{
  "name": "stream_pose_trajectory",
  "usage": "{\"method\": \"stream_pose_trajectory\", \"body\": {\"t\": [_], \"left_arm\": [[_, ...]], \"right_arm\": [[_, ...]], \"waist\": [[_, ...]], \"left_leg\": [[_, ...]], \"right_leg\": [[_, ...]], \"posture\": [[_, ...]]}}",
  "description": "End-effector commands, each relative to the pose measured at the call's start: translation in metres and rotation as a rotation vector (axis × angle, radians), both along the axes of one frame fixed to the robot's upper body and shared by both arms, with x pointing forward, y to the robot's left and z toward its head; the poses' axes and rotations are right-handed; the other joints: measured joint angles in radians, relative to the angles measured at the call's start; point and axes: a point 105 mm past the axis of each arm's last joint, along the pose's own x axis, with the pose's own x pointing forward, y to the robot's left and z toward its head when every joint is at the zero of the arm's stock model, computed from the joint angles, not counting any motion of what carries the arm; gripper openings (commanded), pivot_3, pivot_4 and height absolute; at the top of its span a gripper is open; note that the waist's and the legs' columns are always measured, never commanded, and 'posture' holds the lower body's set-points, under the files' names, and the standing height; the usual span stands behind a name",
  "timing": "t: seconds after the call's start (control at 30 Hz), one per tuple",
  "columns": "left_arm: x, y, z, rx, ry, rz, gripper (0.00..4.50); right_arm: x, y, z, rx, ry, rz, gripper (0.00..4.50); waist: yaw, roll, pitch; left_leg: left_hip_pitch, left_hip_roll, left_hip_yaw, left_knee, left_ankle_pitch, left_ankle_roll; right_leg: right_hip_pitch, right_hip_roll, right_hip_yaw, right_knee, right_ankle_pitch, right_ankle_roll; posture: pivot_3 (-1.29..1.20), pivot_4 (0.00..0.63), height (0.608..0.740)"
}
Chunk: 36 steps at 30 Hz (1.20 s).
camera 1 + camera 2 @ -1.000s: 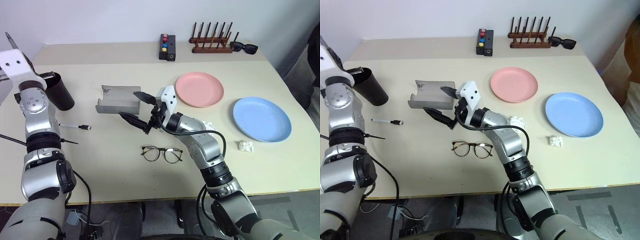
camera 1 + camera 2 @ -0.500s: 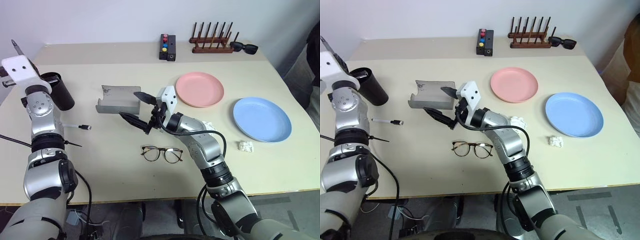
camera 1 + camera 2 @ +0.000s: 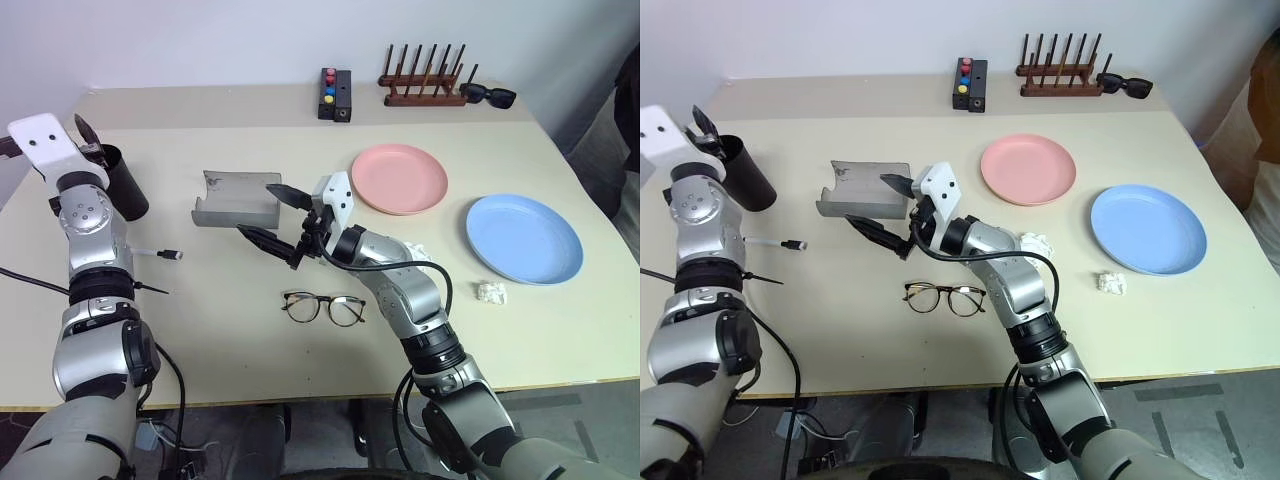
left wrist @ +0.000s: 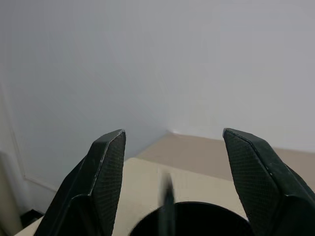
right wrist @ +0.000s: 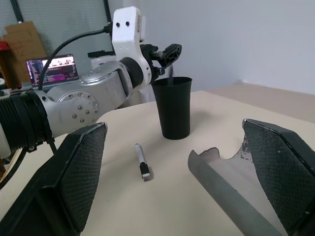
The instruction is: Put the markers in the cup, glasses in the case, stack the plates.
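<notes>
Hovering above cup (image 5: 172,107), jaws apart

The cup (image 3: 122,184) stands at the table's (image 3: 200,330) far left. A marker (image 3: 158,253) lies before it. The open case (image 3: 236,200) sits right of the cup, the glasses (image 3: 323,308) in front.

Before me: two plates, pink (image 3: 399,178) and blue (image 3: 524,238); one cup (image 3: 120,183); two markers, one on the table (image 3: 155,253), one in the cup (image 4: 168,196); one case (image 3: 237,198); one pair of glasses (image 3: 324,307); sunglasses (image 3: 488,95).
</notes>
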Motion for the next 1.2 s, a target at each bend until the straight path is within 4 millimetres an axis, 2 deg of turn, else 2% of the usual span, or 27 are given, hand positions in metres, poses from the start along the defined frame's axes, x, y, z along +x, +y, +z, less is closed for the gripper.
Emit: {"method": "stream_pose_trajectory", "body": {"t": [0.03,0.17,0.3,0.37,0.53,0.6,0.67,0.73,0.87,1.07,1.2], "left_arm": [[-0.005,0.000,0.015,0.017,-0.056,-0.003,3.29],[-0.008,-0.006,0.025,0.000,-0.104,-0.073,3.29],[-0.026,-0.015,0.042,-0.046,-0.180,-0.166,4.44],[-0.036,-0.016,0.044,-0.062,-0.169,-0.152,4.44],[-0.074,-0.002,0.005,-0.342,0.008,0.097,4.44],[-0.084,-0.005,-0.014,-0.459,0.088,0.159,4.44],[-0.089,-0.014,-0.028,-0.500,0.186,0.196,4.44],[-0.089,-0.024,-0.041,-0.537,0.282,0.215,4.44],[-0.086,-0.038,-0.077,-0.724,0.461,0.244,4.44],[-0.073,-0.047,-0.100,-0.929,0.601,0.258,4.44],[-0.064,-0.048,-0.105,-1.002,0.632,0.263,4.44]], "right_arm": [[-0.006,0.001,0.015,0.042,-0.051,0.018,4.50],[-0.007,0.001,0.015,0.043,-0.051,0.019,4.50],[-0.006,-0.001,0.015,0.042,-0.056,0.010,4.50],[-0.006,-0.003,0.014,0.042,-0.056,0.005,4.50],[-0.005,-0.007,0.014,0.037,-0.058,-0.002,4.50],[-0.004,-0.009,0.014,0.031,-0.061,0.003,4.50],[-0.004,-0.009,0.015,0.028,-0.061,0.008,4.50],[-0.003,-0.009,0.014,0.026,-0.059,0.015,4.50],[-0.007,-0.004,0.012,0.021,-0.054,0.044,4.50],[-0.009,-0.002,0.011,0.019,-0.052,0.052,4.50],[-0.010,-0.003,0.010,0.017,-0.051,0.046,4.50]], "waist": [[0.000,0.000,0.000],[0.000,0.000,0.000],[-0.002,0.000,0.000],[-0.006,0.000,0.000],[-0.022,0.000,0.000],[-0.022,0.000,0.000],[-0.021,-0.001,0.000],[-0.020,-0.001,0.000],[-0.019,-0.001,0.000],[-0.021,-0.001,0.000],[-0.021,-0.001,0.000]], "left_leg": [[0.000,0.000,0.000,0.000,0.000,0.000],[0.000,0.000,0.000,0.000,0.000,0.000],[0.000,0.000,0.000,0.000,0.000,0.000],[0.000,0.000,0.000,0.000,0.000,0.000],[0.001,0.000,-0.001,0.000,0.000,0.000],[0.001,0.000,-0.001,0.001,0.000,0.000],[0.001,0.000,-0.002,0.001,0.000,0.000],[0.000,0.000,-0.002,0.002,0.000,0.000],[0.001,0.000,-0.002,0.002,0.000,0.000],[0.001,0.000,-0.002,0.001,0.000,-0.001],[0.000,0.000,-0.001,0.001,0.000,-0.001]], "right_leg": [[0.000,0.000,0.000,0.000,0.000,0.000],[0.000,0.000,0.000,0.000,0.000,0.000],[0.000,0.000,0.000,0.002,0.000,0.000],[-0.001,0.000,0.000,0.002,0.000,0.000],[-0.002,-0.001,0.001,0.005,0.000,0.000],[-0.002,0.000,0.000,0.007,0.000,0.000],[-0.002,0.000,0.000,0.007,0.000,0.000],[-0.002,0.000,0.000,0.007,0.000,0.000],[-0.001,0.000,0.000,0.007,0.000,0.000],[-0.002,0.001,0.000,0.007,0.000,0.000],[-0.002,0.000,0.000,0.006,-0.001,0.000]], "posture": [[0.00,0.150,0.740],[0.00,0.150,0.740],[0.00,0.150,0.740],[0.00,0.150,0.740],[0.00,0.150,0.740],[0.00,0.150,0.740],[0.00,0.150,0.740],[0.00,0.150,0.740],[0.00,0.150,0.740],[0.00,0.150,0.740],[0.00,0.150,0.740]]}}
